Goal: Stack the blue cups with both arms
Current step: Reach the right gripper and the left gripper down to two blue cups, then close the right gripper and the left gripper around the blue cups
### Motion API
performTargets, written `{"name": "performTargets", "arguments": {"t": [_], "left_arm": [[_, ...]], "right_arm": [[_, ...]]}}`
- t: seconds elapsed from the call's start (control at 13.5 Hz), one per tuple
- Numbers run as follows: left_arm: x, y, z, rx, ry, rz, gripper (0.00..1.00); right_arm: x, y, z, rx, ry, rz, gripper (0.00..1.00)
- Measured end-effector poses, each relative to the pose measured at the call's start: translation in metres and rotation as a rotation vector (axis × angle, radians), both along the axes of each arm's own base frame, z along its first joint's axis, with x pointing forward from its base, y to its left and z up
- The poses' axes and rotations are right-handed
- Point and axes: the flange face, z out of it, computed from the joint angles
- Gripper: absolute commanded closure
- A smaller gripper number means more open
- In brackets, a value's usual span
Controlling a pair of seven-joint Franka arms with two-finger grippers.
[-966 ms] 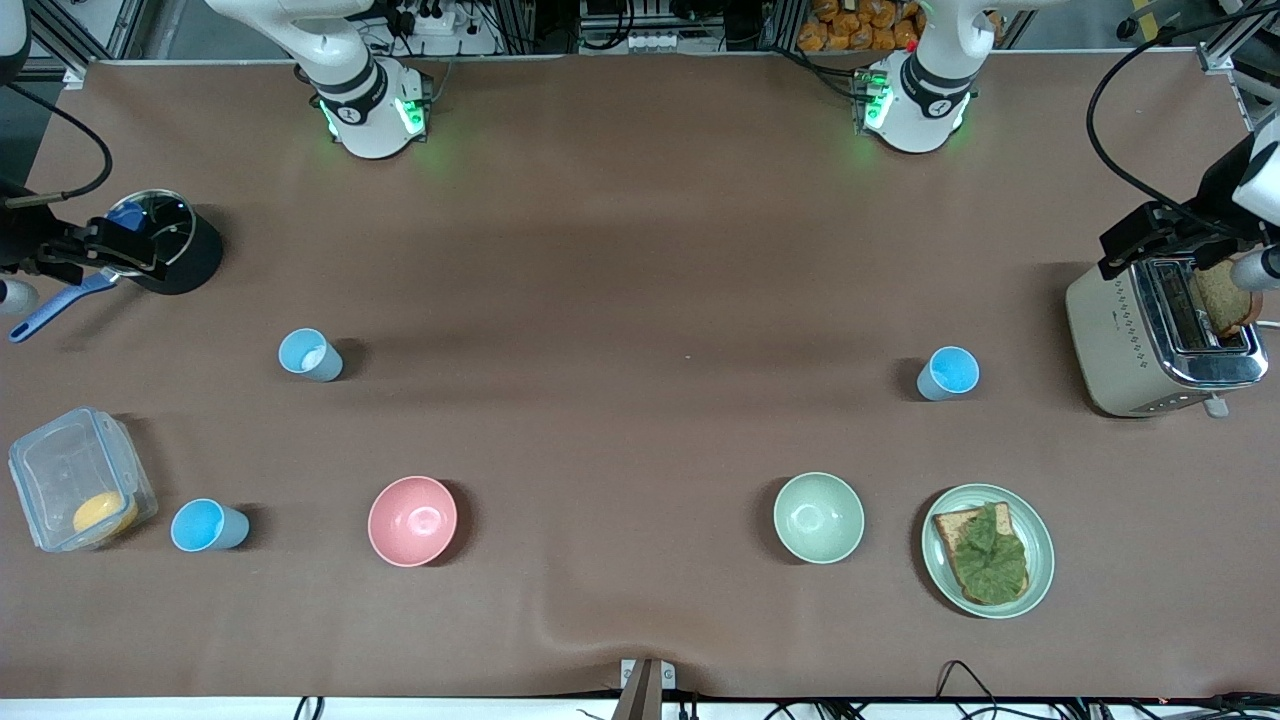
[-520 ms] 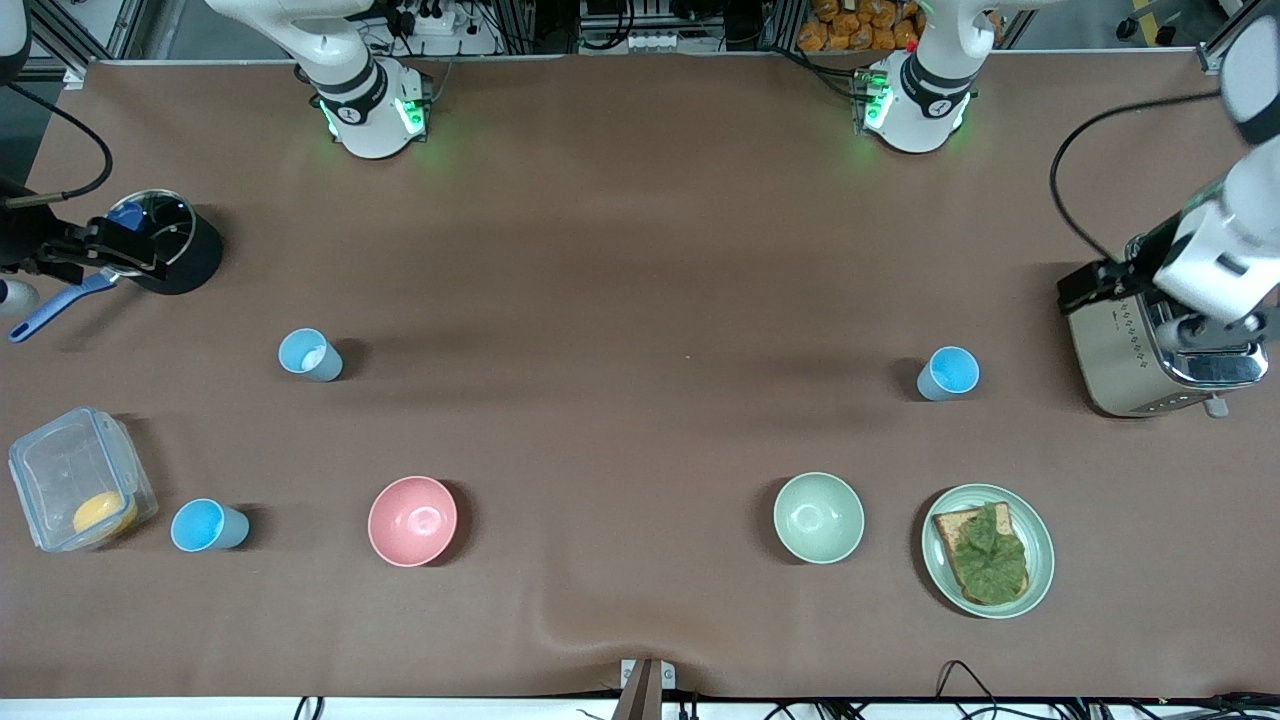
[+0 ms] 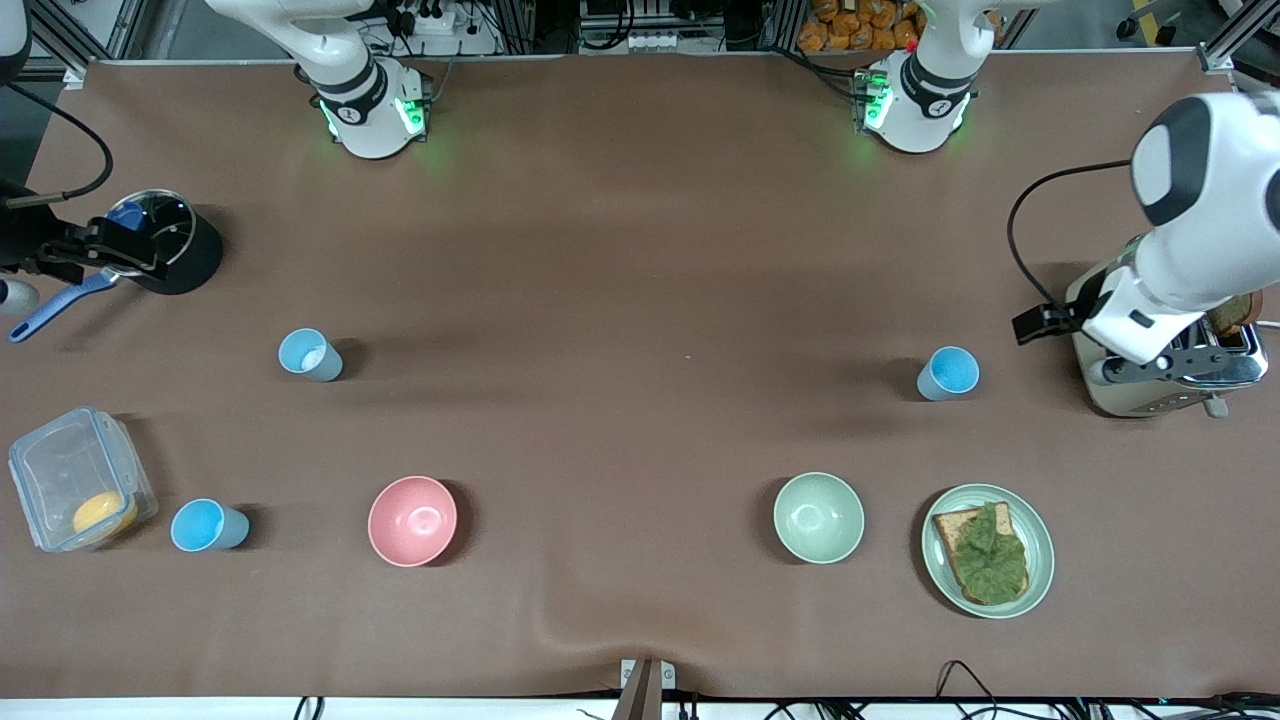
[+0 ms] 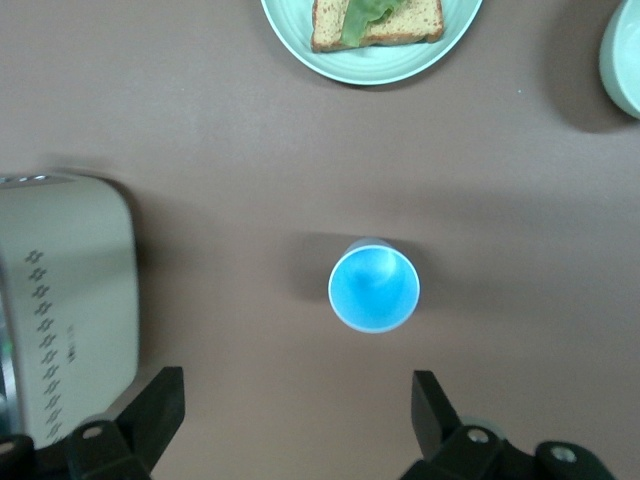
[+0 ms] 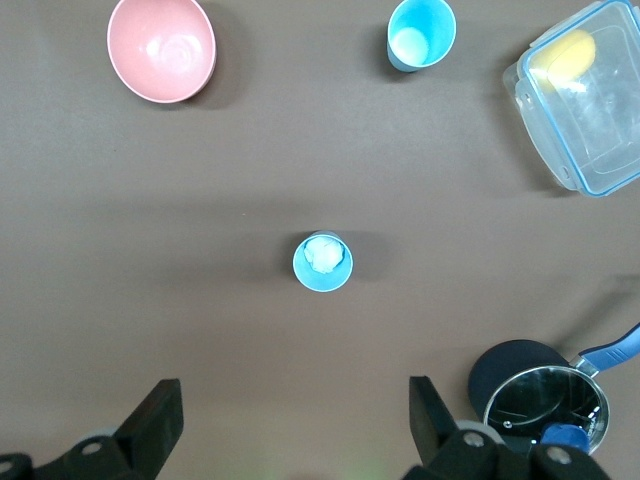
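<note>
Taking twelve o'clock as the side where our bases are standing, I am holding my left gripper (image 4: pixel 297 405) spread wide and empty over the surface beside the toaster (image 3: pixel 1110 385), which is holding a slice of bread (image 3: pixel 1237 312). My right gripper (image 5: pixel 292 415) is hovering equally wide and empty beside the lidded pot (image 3: pixel 165 240). The clear box (image 3: pixel 50 465) is holding a yellow lump (image 3: pixel 104 513). The plate (image 3: pixel 1040 545) is carrying toast topped with a green leaf (image 3: pixel 985 555). The pink bowl (image 3: pixel 412 520) and the green bowl (image 3: pixel 818 517) are sitting mouth up. One blue cup (image 3: pixel 948 373) is standing at nine o'clock of the toaster, with bare cloth all around it. A second blue cup (image 3: pixel 310 355), paler inside, is standing in open room at four o'clock of the pot. A third blue cup (image 3: pixel 207 526) is sitting just beside the box, at its three o'clock. All three are standing upright, long axes vertical, mouths facing up.
</note>
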Motion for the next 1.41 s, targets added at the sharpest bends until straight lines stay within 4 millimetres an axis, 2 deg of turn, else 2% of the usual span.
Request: {"name": "performTargets", "arguments": {"t": [0.15, 0.22, 0.52, 0.74, 0.89, 1.04, 1.19, 1.41], "left_arm": [[-0.008, 0.006, -0.032, -0.004, -0.027, 0.006, 0.00], [-0.011, 0.010, -0.046, -0.007, -0.044, 0.012, 0.00], [-0.018, 0.016, -0.098, -0.014, -0.064, 0.017, 0.00], [-0.018, 0.015, -0.121, -0.016, -0.040, 0.018, 0.00], [-0.017, 0.014, -0.136, -0.019, -0.035, 0.016, 0.00], [-0.016, 0.013, -0.153, -0.022, -0.030, 0.013, 0.00], [-0.016, 0.011, -0.164, -0.024, -0.022, 0.010, 0.00], [-0.017, 0.008, -0.172, -0.027, -0.022, 0.005, 0.00]], "right_arm": [[0.004, 0.000, -0.011, 0.000, 0.022, 0.001, 0.00], [0.008, 0.003, -0.025, 0.000, 0.049, 0.005, 0.00], [0.034, 0.031, -0.115, -0.010, 0.203, 0.047, 0.00], [0.045, 0.035, -0.190, -0.019, 0.212, 0.051, 0.00], [0.036, 0.035, -0.234, -0.022, 0.191, 0.050, 0.00], [0.025, 0.045, -0.267, -0.025, 0.178, 0.066, 0.00], [0.016, 0.055, -0.285, -0.028, 0.184, 0.085, 0.00], [0.008, 0.055, -0.310, -0.032, 0.186, 0.086, 0.00]]}}
